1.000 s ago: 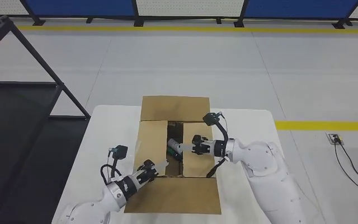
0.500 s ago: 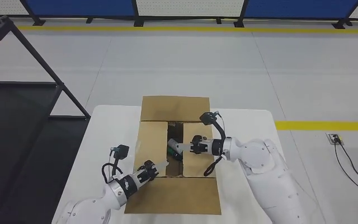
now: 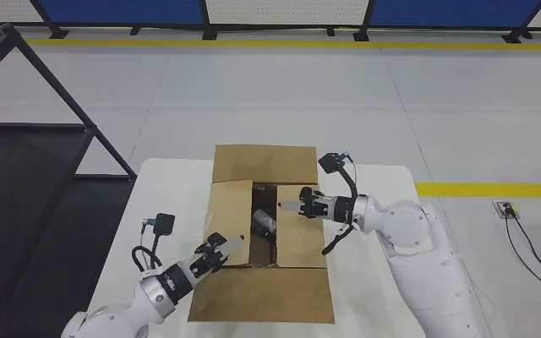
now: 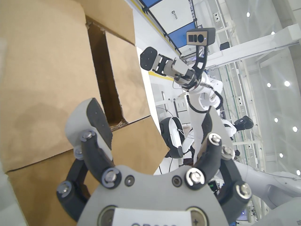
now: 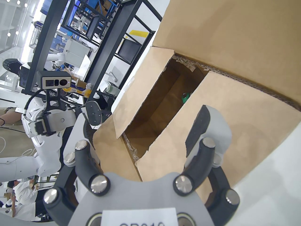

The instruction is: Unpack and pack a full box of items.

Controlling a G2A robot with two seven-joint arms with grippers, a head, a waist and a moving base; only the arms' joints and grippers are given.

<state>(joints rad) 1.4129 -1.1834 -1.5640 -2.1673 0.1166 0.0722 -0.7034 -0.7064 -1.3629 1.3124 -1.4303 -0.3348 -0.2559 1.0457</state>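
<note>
A white table [image 3: 169, 194] on a pale grey floor holds a cardboard box [image 3: 265, 162] at its centre, its top partly open. The left gripper [image 3: 226, 247] hovers at the box's 7 o'clock, fingers spread. The right gripper [image 3: 292, 205] hovers at its 3 o'clock side, fingers apart, holding nothing.

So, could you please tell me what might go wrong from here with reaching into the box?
The left flap and right flap cover most of the box opening, leaving a narrow gap; a gripper going in could snag an edge. The left gripper and right gripper, both open and empty, sit near that gap and might collide. The bottle lies down inside it, so a grasp may be cramped.
</note>
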